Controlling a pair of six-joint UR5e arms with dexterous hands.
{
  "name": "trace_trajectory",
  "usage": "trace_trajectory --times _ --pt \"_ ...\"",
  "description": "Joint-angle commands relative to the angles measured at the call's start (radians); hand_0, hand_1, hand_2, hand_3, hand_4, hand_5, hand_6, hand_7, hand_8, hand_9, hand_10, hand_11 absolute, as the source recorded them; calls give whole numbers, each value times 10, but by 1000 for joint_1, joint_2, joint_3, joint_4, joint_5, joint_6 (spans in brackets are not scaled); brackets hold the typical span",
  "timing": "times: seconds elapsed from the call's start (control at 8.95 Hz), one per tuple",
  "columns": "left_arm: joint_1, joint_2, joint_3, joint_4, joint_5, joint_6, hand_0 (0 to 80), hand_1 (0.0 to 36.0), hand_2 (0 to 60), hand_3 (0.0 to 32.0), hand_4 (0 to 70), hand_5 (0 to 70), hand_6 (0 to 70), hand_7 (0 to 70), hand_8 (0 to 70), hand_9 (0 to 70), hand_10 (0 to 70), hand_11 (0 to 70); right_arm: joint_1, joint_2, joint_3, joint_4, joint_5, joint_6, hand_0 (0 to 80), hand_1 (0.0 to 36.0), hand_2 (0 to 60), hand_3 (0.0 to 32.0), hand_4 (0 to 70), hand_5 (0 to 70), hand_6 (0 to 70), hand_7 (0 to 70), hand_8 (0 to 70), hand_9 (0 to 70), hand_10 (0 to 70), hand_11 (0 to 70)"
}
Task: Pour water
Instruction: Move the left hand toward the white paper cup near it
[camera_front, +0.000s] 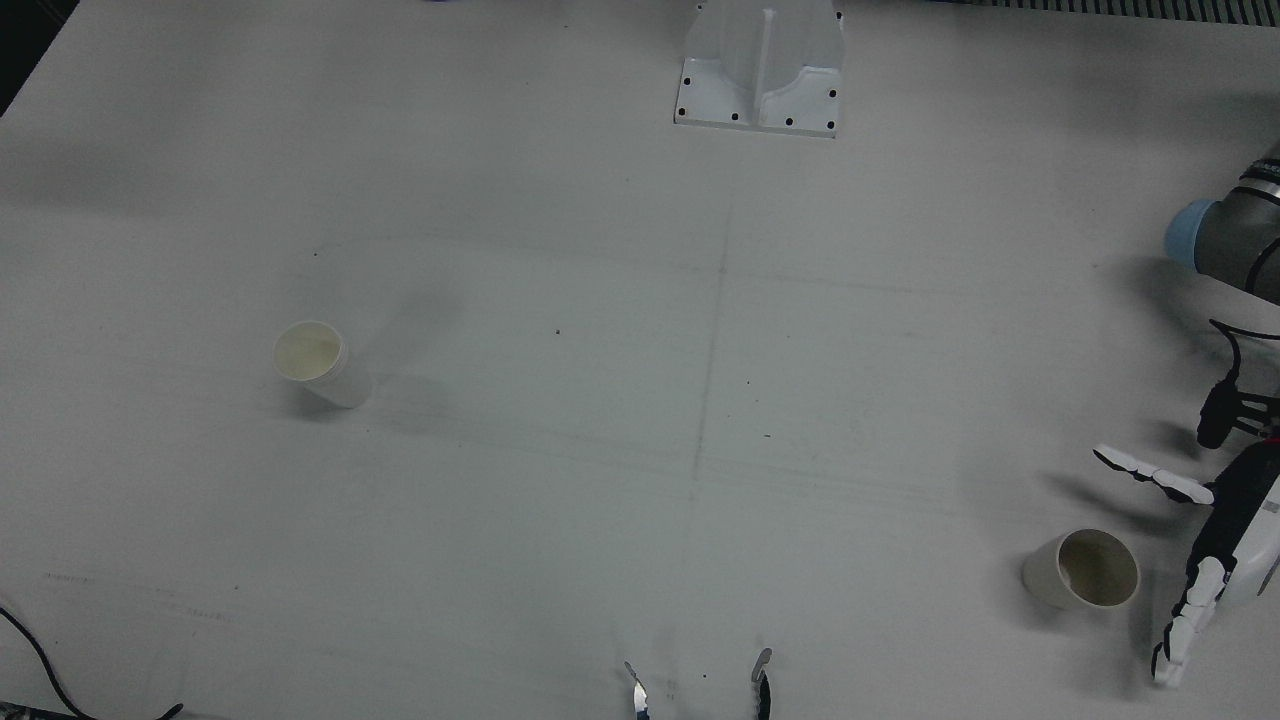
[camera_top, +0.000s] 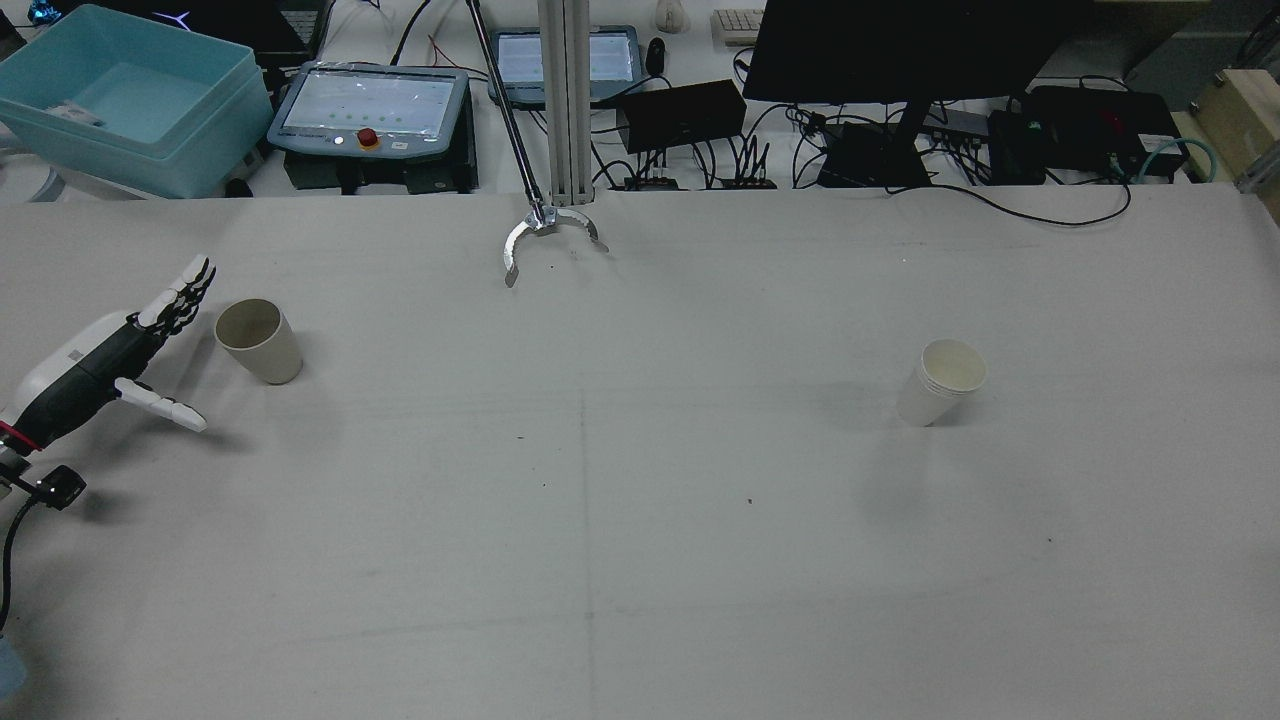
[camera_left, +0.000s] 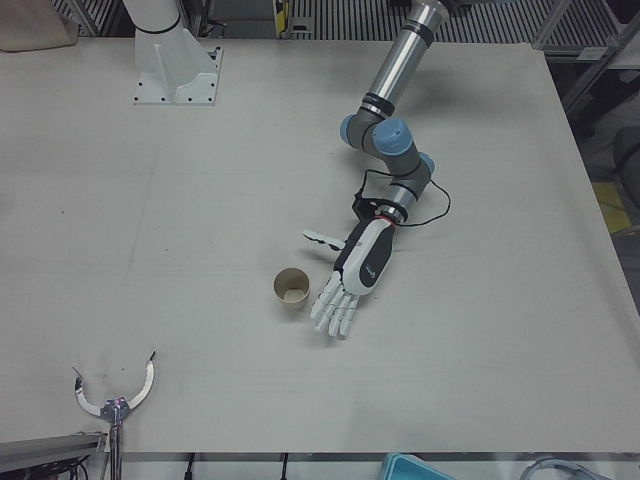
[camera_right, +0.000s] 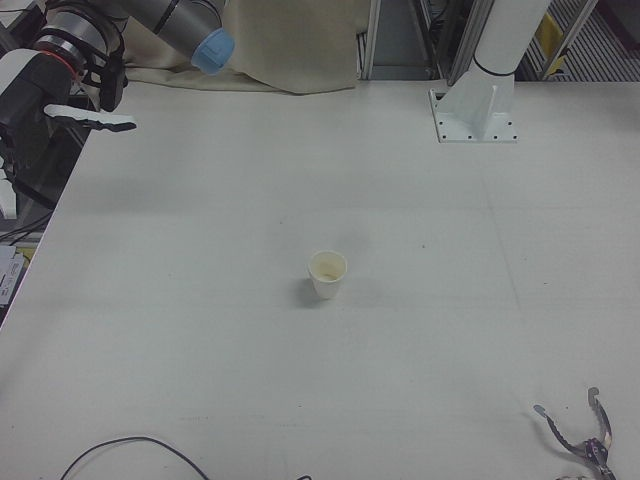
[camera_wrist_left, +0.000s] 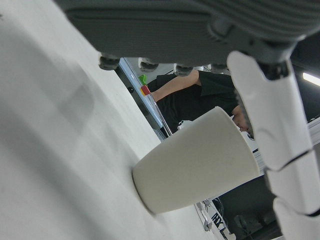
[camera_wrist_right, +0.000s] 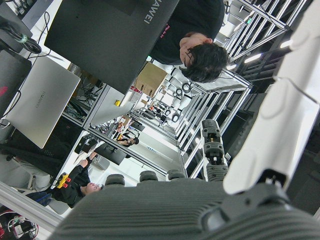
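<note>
The left hand is low over the table, and its fingers are spread flat and apart. It holds nothing. A tan paper cup stands up on the table just beside the hand, on the palm side. The cup sits between the long fingers and the thumb, which sticks out to the side. The hand does not touch the cup; a small gap shows between them. In the left hand view the cup fills the middle of the picture, with one white finger close by it. A second cup, a white paper cup, stands far away on the other half of the table, all by itself. The right hand is off by the far corner of the table, well away from both cups. Its thumb points out and it holds nothing, but its other fingers are mostly hidden, so I cannot tell how they are set. A metal claw tool lies near the edge of the table.
</note>
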Motion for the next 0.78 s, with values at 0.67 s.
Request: trace_trajectory --times 0.67 --pt "9 -114 104 -14 -46 -77 514 158 31 164 16 0 0 33 0 0 10 37 -14 -1 -6 0 0 -2 506 97 0 84 113 72 0 0 3 0 0 0"
